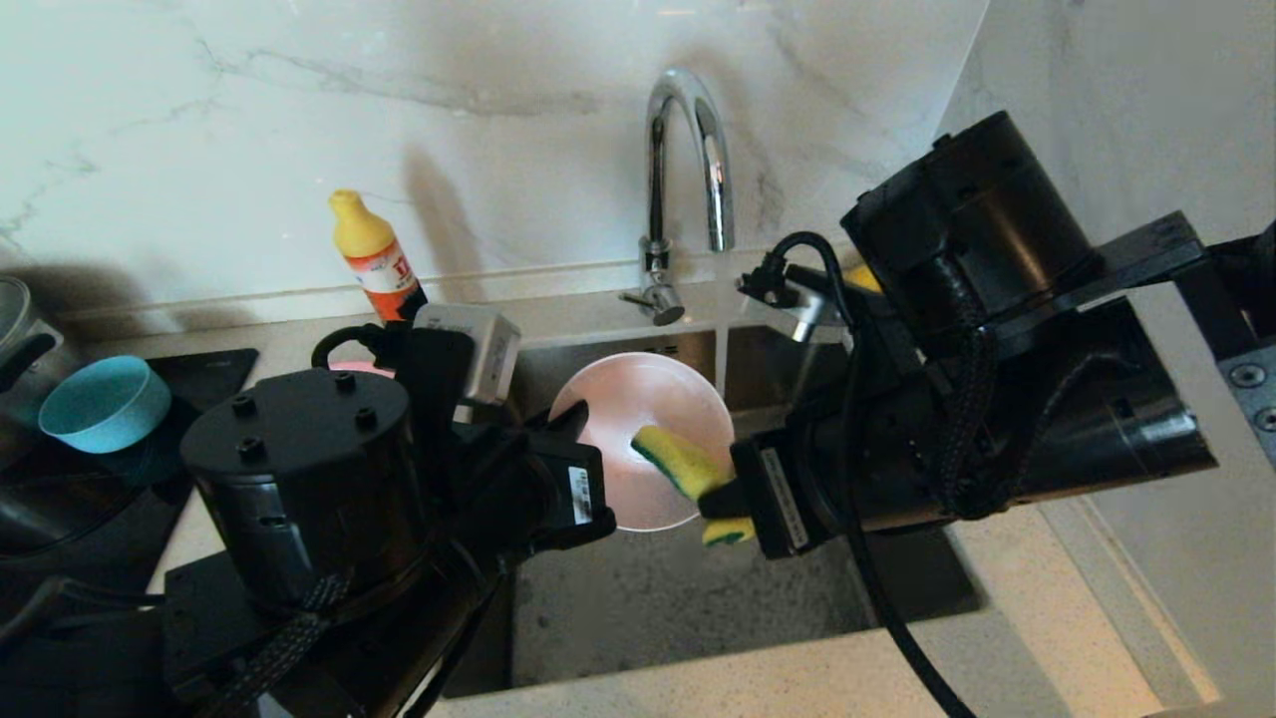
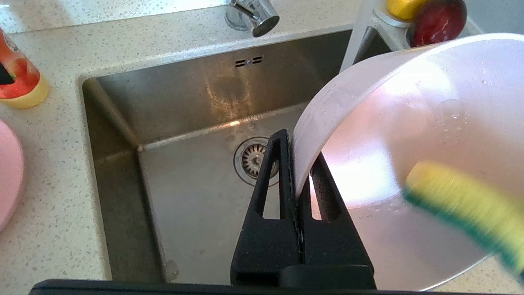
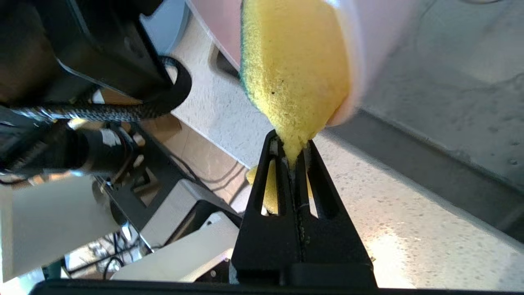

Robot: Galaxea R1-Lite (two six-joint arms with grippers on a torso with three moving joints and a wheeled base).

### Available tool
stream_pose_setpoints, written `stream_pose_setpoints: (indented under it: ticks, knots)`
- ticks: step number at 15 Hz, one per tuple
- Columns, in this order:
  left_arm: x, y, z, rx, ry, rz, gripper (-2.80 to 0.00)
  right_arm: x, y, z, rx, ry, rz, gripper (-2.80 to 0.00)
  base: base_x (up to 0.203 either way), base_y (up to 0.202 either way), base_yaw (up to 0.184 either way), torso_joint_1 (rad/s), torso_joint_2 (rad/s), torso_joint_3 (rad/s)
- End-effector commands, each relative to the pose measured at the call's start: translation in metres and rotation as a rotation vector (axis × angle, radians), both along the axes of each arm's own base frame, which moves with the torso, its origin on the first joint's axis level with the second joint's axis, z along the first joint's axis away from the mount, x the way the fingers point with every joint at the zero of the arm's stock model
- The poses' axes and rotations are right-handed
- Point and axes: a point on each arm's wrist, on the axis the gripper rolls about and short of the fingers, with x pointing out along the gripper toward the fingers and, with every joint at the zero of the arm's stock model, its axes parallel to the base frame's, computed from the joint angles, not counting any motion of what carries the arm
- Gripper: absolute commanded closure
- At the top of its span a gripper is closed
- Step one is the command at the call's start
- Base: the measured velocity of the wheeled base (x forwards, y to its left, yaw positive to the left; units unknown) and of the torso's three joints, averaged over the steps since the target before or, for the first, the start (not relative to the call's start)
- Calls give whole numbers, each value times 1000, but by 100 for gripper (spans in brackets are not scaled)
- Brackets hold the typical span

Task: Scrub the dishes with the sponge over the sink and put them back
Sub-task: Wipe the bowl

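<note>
Over the sink point(image 2: 184, 196), left gripper point(image 2: 295, 164) jaws clamped on rim of tilted pale pink bowl point(image 1: 638, 439); right gripper point(image 3: 292, 153) jaws pinched on sponge point(image 1: 683, 464), pressed inside the bowl

You are looking at a home kitchen, at its sink.

A square steel sink point(image 2: 192, 135) with a strainer drain point(image 2: 251, 160) is set into a pale speckled stone bench point(image 2: 53, 196), under a curved chrome tap point(image 1: 688, 160) and a white marble-look wall point(image 1: 299, 100). You can also see a yellow-capped bottle point(image 1: 374, 254) by the wall, a teal bowl point(image 1: 105, 402) on a dark surface on the left, and fruit point(image 2: 438, 18) behind the sink.
</note>
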Motion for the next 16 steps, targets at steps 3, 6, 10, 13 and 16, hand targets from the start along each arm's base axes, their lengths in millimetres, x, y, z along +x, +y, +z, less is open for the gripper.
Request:
stream_pose_setpoints:
  ticks: [3, 6, 10, 13, 16]
  knots:
    - [0, 0, 0, -4, 0, 9, 0, 0, -6, 14, 39, -33, -15, 0, 0, 0, 0, 0, 0, 0]
    - [0, 1, -3, 2, 7, 6, 0, 0, -6, 24, 67, -61, -14, 0, 0, 0, 0, 0, 0, 0]
    - [-1, 1, -8, 16, 18, 1, 0, -4, -2, 25, 69, -71, 9, 0, 0, 0, 0, 0, 0, 0]
    - [-1, 1, -8, 21, 18, -2, 0, -2, 11, 12, 35, -43, 35, 0, 0, 0, 0, 0, 0, 0]
    - [-6, 4, -17, 61, 36, -17, 0, -4, 26, 4, 16, -29, 71, 0, 0, 0, 0, 0, 0, 0]
